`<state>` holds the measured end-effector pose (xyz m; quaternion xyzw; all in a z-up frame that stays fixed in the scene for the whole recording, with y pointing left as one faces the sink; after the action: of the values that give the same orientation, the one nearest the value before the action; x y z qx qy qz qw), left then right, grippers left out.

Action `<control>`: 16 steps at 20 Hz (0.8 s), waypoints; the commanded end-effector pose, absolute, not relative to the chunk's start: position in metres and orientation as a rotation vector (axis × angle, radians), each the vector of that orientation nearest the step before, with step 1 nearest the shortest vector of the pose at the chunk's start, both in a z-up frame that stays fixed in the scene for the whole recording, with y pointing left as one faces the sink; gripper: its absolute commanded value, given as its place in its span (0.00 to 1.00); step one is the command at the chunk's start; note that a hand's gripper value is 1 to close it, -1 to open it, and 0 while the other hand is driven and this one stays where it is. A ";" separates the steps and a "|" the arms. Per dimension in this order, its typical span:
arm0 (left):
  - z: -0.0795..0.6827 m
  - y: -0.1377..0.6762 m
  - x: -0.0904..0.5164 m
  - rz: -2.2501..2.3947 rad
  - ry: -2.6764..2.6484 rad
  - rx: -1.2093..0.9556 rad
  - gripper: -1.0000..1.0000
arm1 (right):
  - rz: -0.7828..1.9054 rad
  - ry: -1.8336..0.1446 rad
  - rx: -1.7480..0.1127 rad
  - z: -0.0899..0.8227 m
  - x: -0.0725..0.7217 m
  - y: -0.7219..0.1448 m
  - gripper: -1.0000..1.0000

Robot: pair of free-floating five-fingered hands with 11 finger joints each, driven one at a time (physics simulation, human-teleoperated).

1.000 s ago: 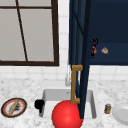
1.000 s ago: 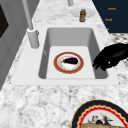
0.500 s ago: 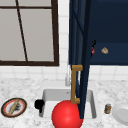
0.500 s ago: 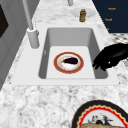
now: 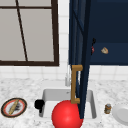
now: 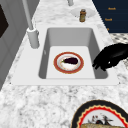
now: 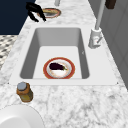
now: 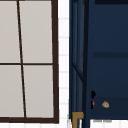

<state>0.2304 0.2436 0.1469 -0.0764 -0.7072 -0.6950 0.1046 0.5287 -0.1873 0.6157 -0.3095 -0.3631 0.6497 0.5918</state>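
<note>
My left hand [image 5: 39, 103] hovers over the sink's front left rim, fingers loosely bent downward and holding nothing. The same hand [image 6: 110, 58] hangs by the basin's edge in the left side view, and in the right side view the hand [image 7: 35, 11] is near a patterned plate [image 7: 51, 12]. In the sink [image 6: 50, 33] lies a red-rimmed plate [image 6: 60, 68] carrying a dark eggplant [image 6: 70, 60]. A small black shape with a red spot, seemingly my right hand [image 5: 93, 47], sits at the open cabinet door's edge, close to a small tan object [image 5: 104, 50]; the hand [image 8: 92, 99] is mostly hidden there.
A navy cabinet door [image 5: 82, 50] with a brass handle [image 5: 75, 83] stands open above the sink. A red ball [image 5: 67, 115] shows in front of the sink only in the front view. The patterned plate [image 5: 13, 107] lies left; a jar [image 5: 108, 108] and white plate [image 5: 121, 113] lie right. The faucet [image 6: 31, 30] is behind.
</note>
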 end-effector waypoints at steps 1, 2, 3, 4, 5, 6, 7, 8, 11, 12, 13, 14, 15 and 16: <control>0.147 0.244 0.230 -2.049 -2.085 -0.225 0.50 | 1.500 -0.876 -0.755 0.599 0.560 -0.200 1.00; 0.147 0.244 0.230 -2.049 -2.085 -0.225 0.50 | 1.515 -0.863 -0.715 0.596 0.564 -0.203 1.00; 0.147 0.244 0.230 -2.049 -2.085 -0.225 0.50 | 1.528 -0.852 -0.680 0.594 0.569 -0.205 1.00; 0.147 0.244 0.230 -2.049 -2.085 -0.225 0.50 | 1.538 -0.850 -0.654 0.598 0.573 -0.206 1.00; 0.147 0.244 0.230 -2.049 -2.085 -0.225 0.50 | 1.549 -0.845 -0.629 0.601 0.573 -0.206 1.00; 0.147 0.244 0.230 -2.049 -2.085 -0.225 0.50 | 1.558 -0.835 -0.592 0.602 0.567 -0.203 1.00; 0.147 0.244 0.230 -2.049 -2.085 -0.225 0.50 | 1.562 -0.829 -0.566 0.601 0.555 -0.201 1.00; 0.147 0.244 0.230 -2.049 -2.085 -0.225 0.50 | 1.563 -0.819 -0.559 0.599 0.548 -0.194 1.00; 0.147 0.244 0.230 -2.049 -2.085 -0.225 0.50 | 1.559 -0.848 -0.607 0.607 0.528 -0.190 1.00; 0.147 0.244 0.230 -2.049 -2.085 -0.225 0.50 | 1.554 -0.867 -0.635 0.613 0.523 -0.190 0.00; 0.147 0.244 0.230 -2.049 -2.085 -0.225 0.50 | 1.542 -0.853 -0.617 0.617 0.524 -0.190 0.00; 0.147 0.244 0.230 -2.049 -2.085 -0.225 0.50 | 1.540 -0.820 -0.602 0.620 0.525 -0.190 0.00; 0.147 0.244 0.230 -2.049 -2.085 -0.225 0.50 | 1.555 -0.798 -0.588 0.624 0.523 -0.196 0.00; 0.147 0.244 0.230 -2.049 -2.085 -0.225 0.50 | 1.556 -0.798 -0.598 0.626 0.525 -0.198 0.00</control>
<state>0.2304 0.2436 0.1469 -0.0764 -0.7072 -0.6950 0.1046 0.5216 -0.1980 0.6263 -0.2442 -0.3332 0.6800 0.6057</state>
